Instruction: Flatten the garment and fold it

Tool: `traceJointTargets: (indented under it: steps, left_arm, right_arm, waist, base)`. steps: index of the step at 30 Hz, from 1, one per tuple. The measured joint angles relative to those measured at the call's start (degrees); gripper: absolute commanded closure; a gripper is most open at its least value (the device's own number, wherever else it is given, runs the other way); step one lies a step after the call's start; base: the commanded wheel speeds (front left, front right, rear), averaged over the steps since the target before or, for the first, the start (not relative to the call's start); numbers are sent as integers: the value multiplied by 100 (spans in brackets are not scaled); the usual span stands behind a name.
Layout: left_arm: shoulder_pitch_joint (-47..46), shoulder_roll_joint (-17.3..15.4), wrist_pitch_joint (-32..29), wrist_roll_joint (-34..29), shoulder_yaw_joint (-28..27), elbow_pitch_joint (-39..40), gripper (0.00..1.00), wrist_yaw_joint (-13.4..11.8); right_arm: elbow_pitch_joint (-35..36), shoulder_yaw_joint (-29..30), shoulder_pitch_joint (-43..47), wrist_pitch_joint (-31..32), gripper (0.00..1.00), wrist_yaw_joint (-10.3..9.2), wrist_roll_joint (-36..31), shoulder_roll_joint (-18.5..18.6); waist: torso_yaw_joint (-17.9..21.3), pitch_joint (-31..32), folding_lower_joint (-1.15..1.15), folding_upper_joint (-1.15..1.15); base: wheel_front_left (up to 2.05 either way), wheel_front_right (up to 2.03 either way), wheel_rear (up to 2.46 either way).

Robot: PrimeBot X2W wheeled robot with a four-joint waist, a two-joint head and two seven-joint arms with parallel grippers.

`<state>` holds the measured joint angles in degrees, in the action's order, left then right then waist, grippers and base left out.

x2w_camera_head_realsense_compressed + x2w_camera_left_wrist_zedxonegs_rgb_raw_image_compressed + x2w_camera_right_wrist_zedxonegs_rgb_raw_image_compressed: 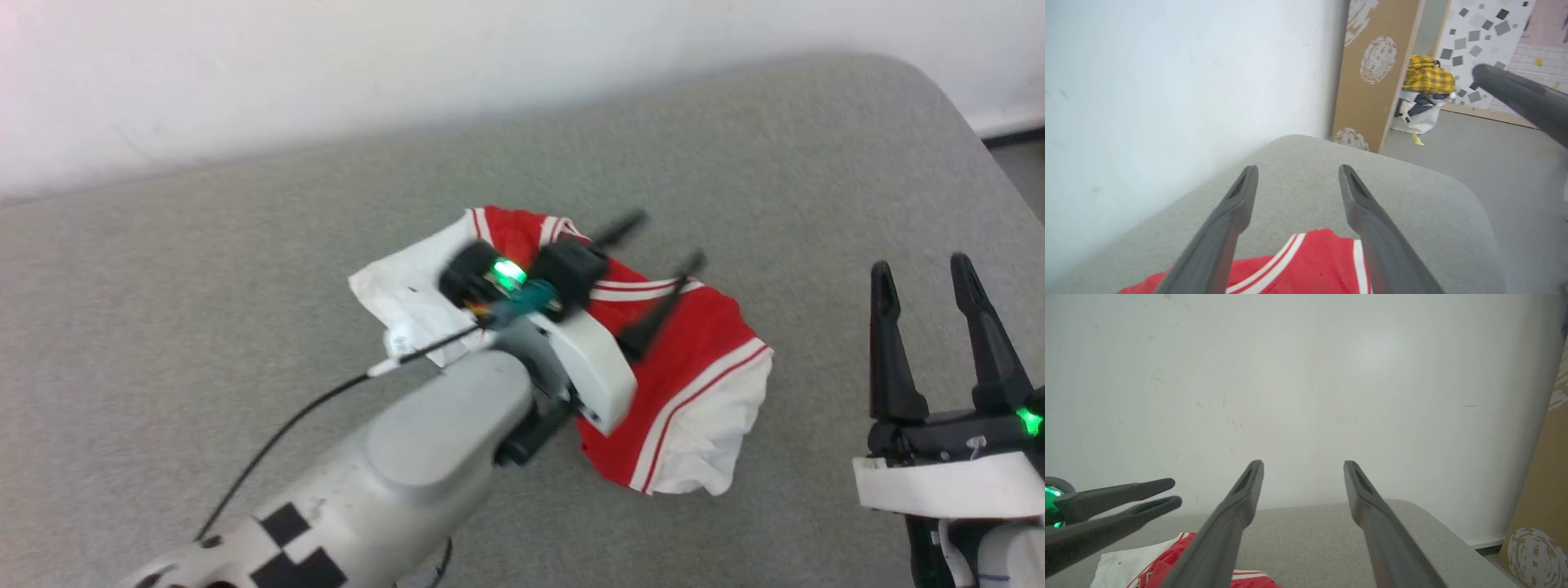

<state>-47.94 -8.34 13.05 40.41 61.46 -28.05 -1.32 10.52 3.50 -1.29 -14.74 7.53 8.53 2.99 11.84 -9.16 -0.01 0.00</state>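
The garment (694, 359) lies bunched in a heap near the middle of the grey surface (245, 286). It is not yet flat. One white sleeve (718, 441) sticks out at the near right of the heap, and more white cloth (400, 298) shows at its left.

The left gripper (668, 238) hangs over the heap with its fingers spread and nothing between them. The fingers do not touch the cloth. The right gripper (921, 265) stands to the right, well apart from the garment, its fingers likewise spread and empty.

Handling: treat the garment as light, soft and limp.
- It holds no shape and drapes from any point you lift.
- Layers are likely to come up together.
- It is not fragile.
- On the fabric-like surface, expect it to drag rather than slide.

Where to hold: take an edge, not the middle of the heap.
- The striped trim (702, 384) beside the sleeve gives a firmer, easily read line. Pinch there or at the sleeve's free edge.
- Use two well-separated points, one per gripper, so that you can draw the cloth taut and spread it.
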Motion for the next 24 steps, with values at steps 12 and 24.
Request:
traceJointTargets:
  steps: [12,24]
  left_arm:
    - [1583,-753,168,-1692,-2659,2172,0,-1552]
    - [3718,-377,168,-2614,-5061,2974,0,-1260]
  right_arm:
    - [-2,163,164,0,0,0,5,1]
    - [-68,248,166,0,0,0,53,0]
  waist:
    - [-670,408,0,0]
    - [-1028,443,1,0]
  base:
    - [0,0,0]
    - [0,0,0]
